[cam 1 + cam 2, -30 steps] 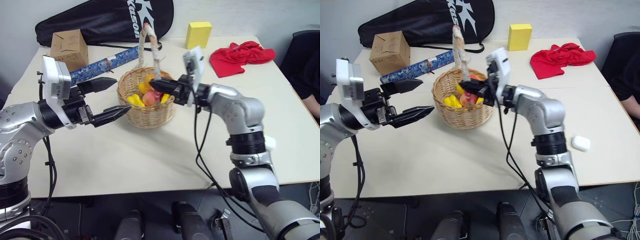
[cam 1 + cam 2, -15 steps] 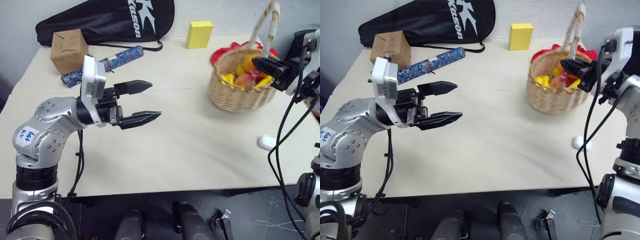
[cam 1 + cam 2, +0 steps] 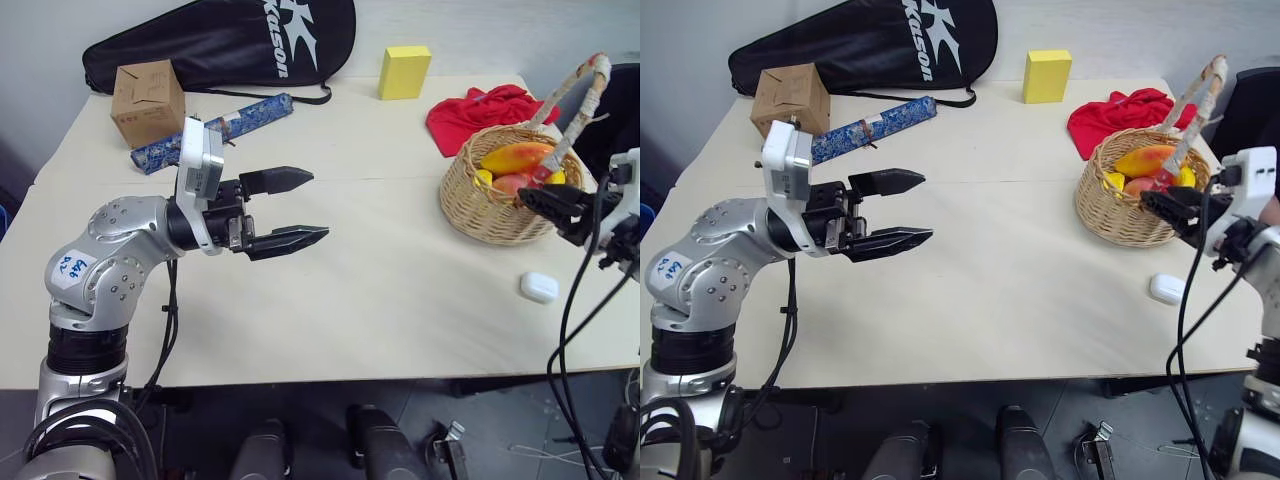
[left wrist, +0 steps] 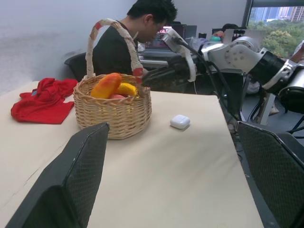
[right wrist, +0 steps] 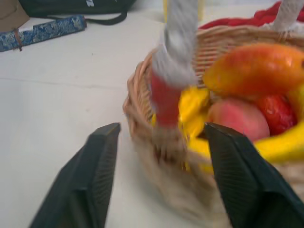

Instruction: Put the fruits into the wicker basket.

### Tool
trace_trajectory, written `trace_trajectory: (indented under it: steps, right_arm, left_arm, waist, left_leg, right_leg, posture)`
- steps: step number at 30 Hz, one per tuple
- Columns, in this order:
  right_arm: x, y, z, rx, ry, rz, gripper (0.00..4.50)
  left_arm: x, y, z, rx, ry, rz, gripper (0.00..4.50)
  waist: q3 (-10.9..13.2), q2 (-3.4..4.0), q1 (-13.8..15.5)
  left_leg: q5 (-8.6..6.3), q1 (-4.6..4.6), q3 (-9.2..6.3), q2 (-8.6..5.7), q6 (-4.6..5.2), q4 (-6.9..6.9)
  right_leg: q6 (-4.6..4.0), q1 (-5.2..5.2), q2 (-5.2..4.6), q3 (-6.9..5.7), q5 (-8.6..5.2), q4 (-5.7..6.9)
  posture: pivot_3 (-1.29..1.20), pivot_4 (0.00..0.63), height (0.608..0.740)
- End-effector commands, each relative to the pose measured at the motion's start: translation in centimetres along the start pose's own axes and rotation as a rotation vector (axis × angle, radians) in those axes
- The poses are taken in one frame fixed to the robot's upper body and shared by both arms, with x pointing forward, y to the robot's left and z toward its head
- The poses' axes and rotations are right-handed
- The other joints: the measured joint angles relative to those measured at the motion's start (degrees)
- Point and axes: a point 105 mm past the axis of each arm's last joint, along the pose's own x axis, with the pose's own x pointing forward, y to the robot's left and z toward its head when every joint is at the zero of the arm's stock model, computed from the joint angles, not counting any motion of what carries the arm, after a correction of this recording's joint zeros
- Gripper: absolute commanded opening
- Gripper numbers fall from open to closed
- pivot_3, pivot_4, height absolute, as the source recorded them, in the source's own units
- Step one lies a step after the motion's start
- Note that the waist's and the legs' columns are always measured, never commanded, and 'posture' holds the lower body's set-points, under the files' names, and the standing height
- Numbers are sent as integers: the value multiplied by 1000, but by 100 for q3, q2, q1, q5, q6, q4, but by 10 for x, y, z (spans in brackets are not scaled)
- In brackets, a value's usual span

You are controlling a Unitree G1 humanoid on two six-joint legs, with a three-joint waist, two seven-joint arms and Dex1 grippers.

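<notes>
The wicker basket [image 3: 497, 207] stands on the table at the right, its tall handle [image 3: 578, 92] leaning to the right. Inside lie the mango [image 3: 517, 157], the peach [image 3: 512, 184] and yellow bananas [image 3: 482, 178]. My right gripper [image 3: 537, 197] is open at the basket's near right rim. In the right wrist view the handle's base [image 5: 167, 97] stands between the spread fingers [image 5: 99, 175] without touching them. Over the middle-left of the table my left gripper [image 3: 318, 205] hangs open and holds nothing. It points at the basket [image 4: 114, 111].
A small white case [image 3: 538, 288] lies in front of the basket. A red cloth [image 3: 480, 110] lies behind it, with a yellow block [image 3: 404, 72] further back. A cardboard box [image 3: 148, 98], a blue patterned tube [image 3: 215, 130] and a black racket bag [image 3: 220, 40] sit far left. A person [image 4: 142, 28] sits beyond the table's right end.
My right gripper carried the basket by its handle from the table's middle to the right side, then opened and let go. My left gripper moved right, toward the centre.
</notes>
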Motion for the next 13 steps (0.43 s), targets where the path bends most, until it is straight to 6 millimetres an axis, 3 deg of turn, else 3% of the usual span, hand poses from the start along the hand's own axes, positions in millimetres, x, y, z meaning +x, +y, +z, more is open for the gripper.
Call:
trace_trajectory:
  steps: [1, 4, 7, 13]
  right_arm:
    - [-48, 14, 39, -130, -28, 85, 4295]
    - [-89, 13, 58, -190, 32, 92, 4451]
    - [-114, 8, 66, -192, 73, 74, 4451]
    - [-119, -2, 57, -167, 71, 28, 4451]
  left_arm:
    - [-1, -1, 9, 39, -7, -22, 4500]
    - [-4, 2, 9, 40, 1, -30, 4500]
    - [-8, 5, 9, 39, 8, -31, 4500]
    - [-13, 3, 3, 19, 20, -54, 4500]
  waist:
    - [0, 0, 24]
    - [0, 0, 74]
    - [-1, -1, 67]
    - [3, -16, -3]
  left_leg:
    - [1, -1, 0, -3, 1, 0]
    - [3, -1, -13, -14, 8, -1]
    - [6, 3, -8, -24, 19, -3]
    - [-15, 72, -21, -22, 40, -11]
  right_leg:
    - [0, 0, 0, -1, 0, -5]
    - [3, 7, 17, -1, 1, -17]
    - [16, 13, 21, -4, 9, -29]
    - [20, 111, 18, -4, 11, -74]
  posture:
    - [0, 150, 740]
    - [0, 150, 740]
    - [0, 150, 740]
    - [0, 150, 740]
